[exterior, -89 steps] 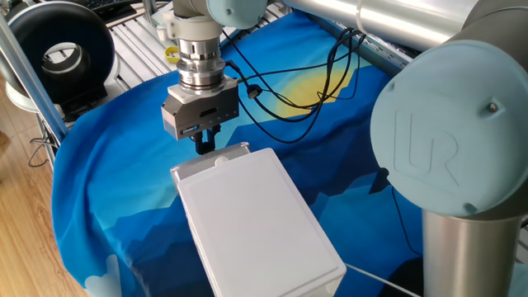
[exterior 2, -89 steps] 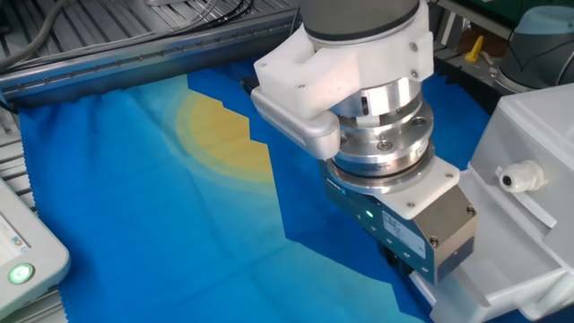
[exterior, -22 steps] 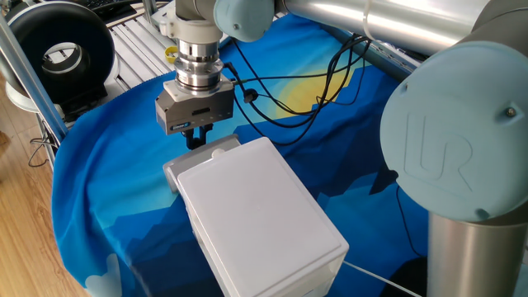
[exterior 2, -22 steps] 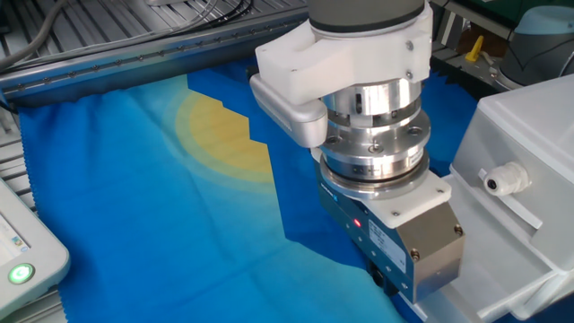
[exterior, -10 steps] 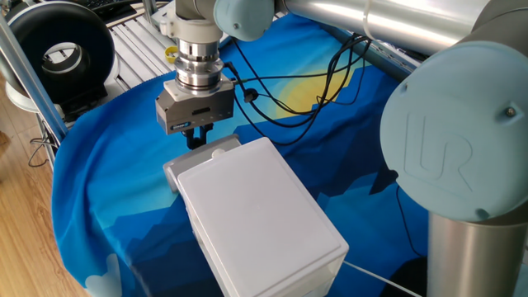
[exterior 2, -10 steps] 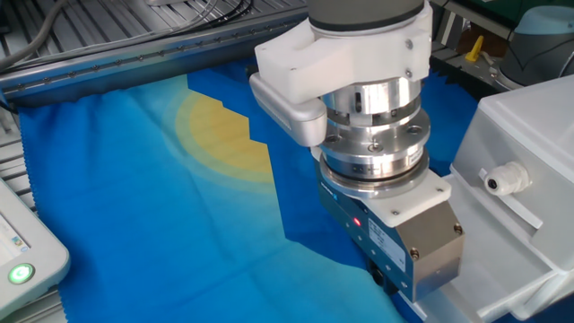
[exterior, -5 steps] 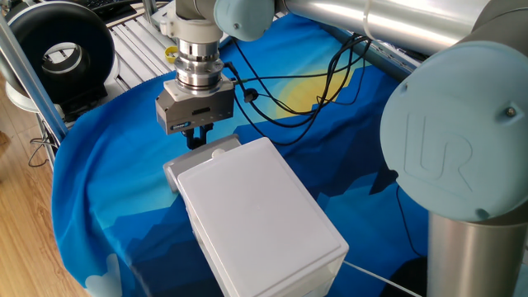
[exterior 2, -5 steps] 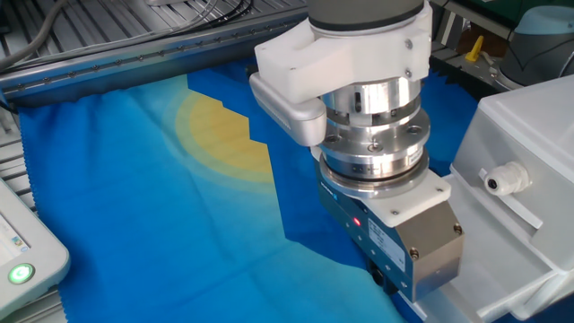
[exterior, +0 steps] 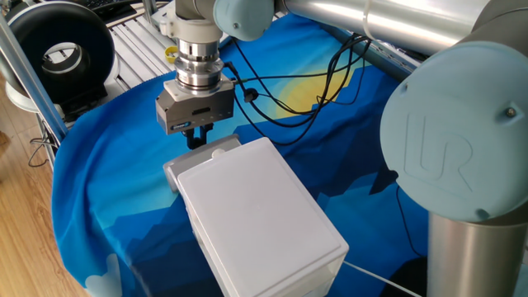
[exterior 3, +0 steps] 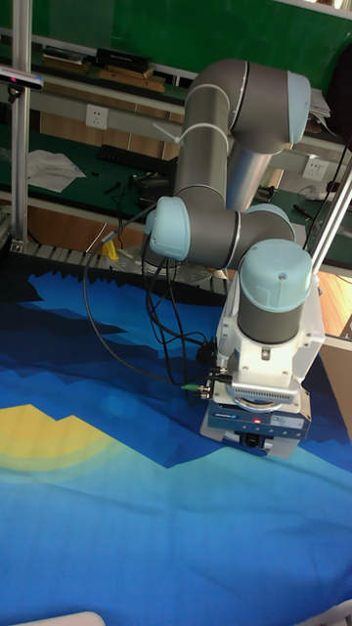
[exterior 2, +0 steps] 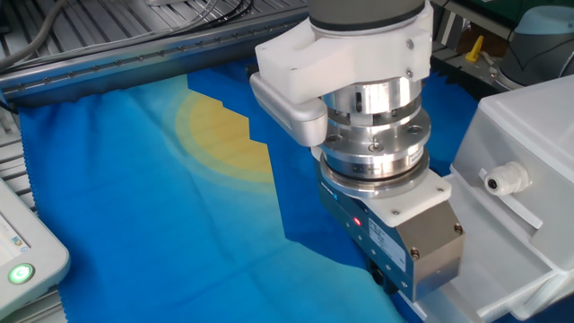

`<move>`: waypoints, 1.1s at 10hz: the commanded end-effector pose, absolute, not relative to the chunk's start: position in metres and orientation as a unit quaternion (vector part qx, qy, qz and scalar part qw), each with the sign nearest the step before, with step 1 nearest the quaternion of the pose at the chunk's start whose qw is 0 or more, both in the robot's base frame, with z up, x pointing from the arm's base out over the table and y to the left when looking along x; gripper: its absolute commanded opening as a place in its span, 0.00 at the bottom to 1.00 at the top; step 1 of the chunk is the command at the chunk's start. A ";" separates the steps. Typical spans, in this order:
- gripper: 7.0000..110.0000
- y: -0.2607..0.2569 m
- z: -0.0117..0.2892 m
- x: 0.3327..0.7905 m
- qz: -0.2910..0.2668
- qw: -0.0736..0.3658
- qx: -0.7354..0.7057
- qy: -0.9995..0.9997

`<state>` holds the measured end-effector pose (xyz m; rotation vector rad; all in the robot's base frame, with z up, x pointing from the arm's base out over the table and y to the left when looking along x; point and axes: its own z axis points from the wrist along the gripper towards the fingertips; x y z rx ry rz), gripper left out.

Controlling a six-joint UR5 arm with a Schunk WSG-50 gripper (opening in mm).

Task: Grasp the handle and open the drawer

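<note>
White box [exterior: 260, 219] nearest in one fixed view, lying on the blue-and-yellow cloth [exterior: 115, 206] that covers the desk; rounded corners, smooth moulded plastic, looks hollow and light. Judgement: a box this light may slide on the cloth instead of giving up its tray, so the pull wants to be slow and straight along the box's long axis. The drawer [exterior: 202, 157] shows at the box's narrow far end as a thin white panel, standing slightly proud of the lid edge; whether that gap means it has started out, cannot tell. The handle [exterior: 218, 153] reads only as a small pale bump on that front. In the other fixed view a round white knob-like fitting [exterior 2: 504, 178] sticks out of the box wall, hard and glossy; cannot confirm that it is the handle. A knob that small and slick offers little purchase; best hold would be the pads squarely on its sides, close to the panel. Just beyond the drawer front, the gripper [exterior: 195, 140] hangs slightly tilted, dark fingers [exterior: 200, 137] pointing down right at the panel's edge. Fingers look set apart, but whether they pinch the knob, or merely stand beside it, cannot tell: the gripper body hides the tips in the other fixed view and the tall fixed view. Black cables [exterior: 318, 78] trail across the cloth behind the wrist. Farther off, a grey ribbed surface [exterior: 132, 37] and a black round device [exterior: 62, 45] at the desk's far corner.
</note>
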<state>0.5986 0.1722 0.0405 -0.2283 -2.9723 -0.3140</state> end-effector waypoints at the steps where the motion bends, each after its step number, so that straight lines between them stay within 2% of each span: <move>1: 0.79 0.170 0.041 0.600 -0.104 0.071 -0.076 -0.989; 11: 0.79 0.168 0.043 0.598 -0.104 0.076 -0.074 -0.989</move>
